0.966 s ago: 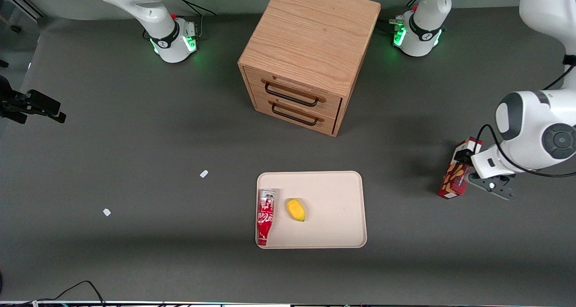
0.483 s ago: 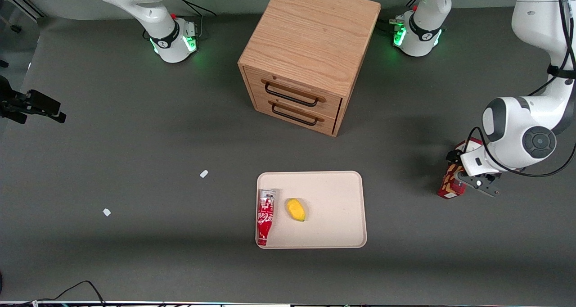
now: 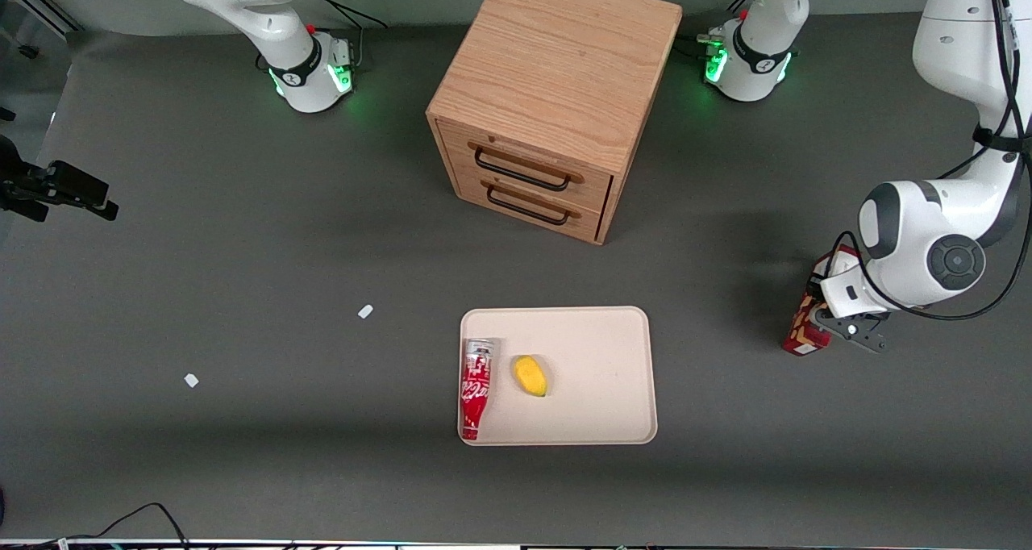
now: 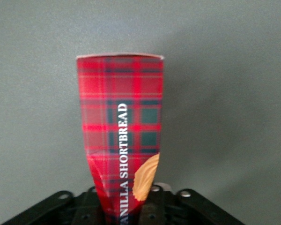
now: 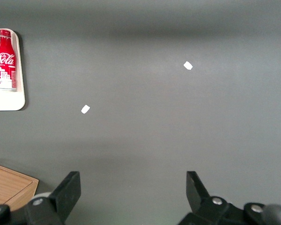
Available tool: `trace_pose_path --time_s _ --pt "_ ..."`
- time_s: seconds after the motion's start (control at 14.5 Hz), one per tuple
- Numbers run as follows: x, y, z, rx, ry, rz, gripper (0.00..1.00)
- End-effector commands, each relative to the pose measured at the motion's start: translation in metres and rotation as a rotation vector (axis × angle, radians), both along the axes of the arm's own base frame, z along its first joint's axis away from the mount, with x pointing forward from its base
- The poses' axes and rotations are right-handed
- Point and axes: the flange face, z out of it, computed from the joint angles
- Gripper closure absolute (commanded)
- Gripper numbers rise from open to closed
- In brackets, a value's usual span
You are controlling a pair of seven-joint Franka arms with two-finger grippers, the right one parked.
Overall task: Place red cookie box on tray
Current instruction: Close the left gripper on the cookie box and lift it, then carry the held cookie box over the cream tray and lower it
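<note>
The red cookie box (image 3: 803, 334), a tartan carton with tan cookie pictures, stands tilted on the grey table toward the working arm's end, well apart from the tray. My left gripper (image 3: 832, 318) sits over its upper part and hides it in the front view. In the left wrist view the red cookie box (image 4: 122, 108) runs down between the black jaws of the gripper (image 4: 129, 202), pinched narrow and creased there, so the gripper is shut on it. The beige tray (image 3: 601, 348) lies flat near the table's middle, nearer the front camera than the cabinet.
On the tray lie a red-and-white soda bottle (image 3: 476, 385) along one short edge and a small yellow fruit (image 3: 530, 376) beside it. A wooden two-drawer cabinet (image 3: 556, 90) stands farther back. Two white scraps (image 3: 365, 311) (image 3: 191, 380) lie toward the parked arm's end.
The left arm's gripper has come down from above the box and closed on its upper part. The box has stayed where it stood.
</note>
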Motion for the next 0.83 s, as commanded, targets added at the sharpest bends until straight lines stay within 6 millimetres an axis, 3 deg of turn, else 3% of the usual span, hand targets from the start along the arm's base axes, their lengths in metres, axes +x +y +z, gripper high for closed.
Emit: trace_pose_path --time_s 0.0,0.14,0.34,0.55,0.76 --pt "0.002 0.002 0.010 0.002 -0.010 -0.005 1.00" --pt "0.009 -0.001 0.023 0.003 -0.018 -0.002 1.00" --pt "0.028 -0.006 0.069 -0.015 0.015 0.083 1.00" --pt "0.055 -0.041 0.142 -0.019 0.038 0.167 1.00" --pt "0.076 -0.089 0.208 0.005 0.043 0.276 1.00"
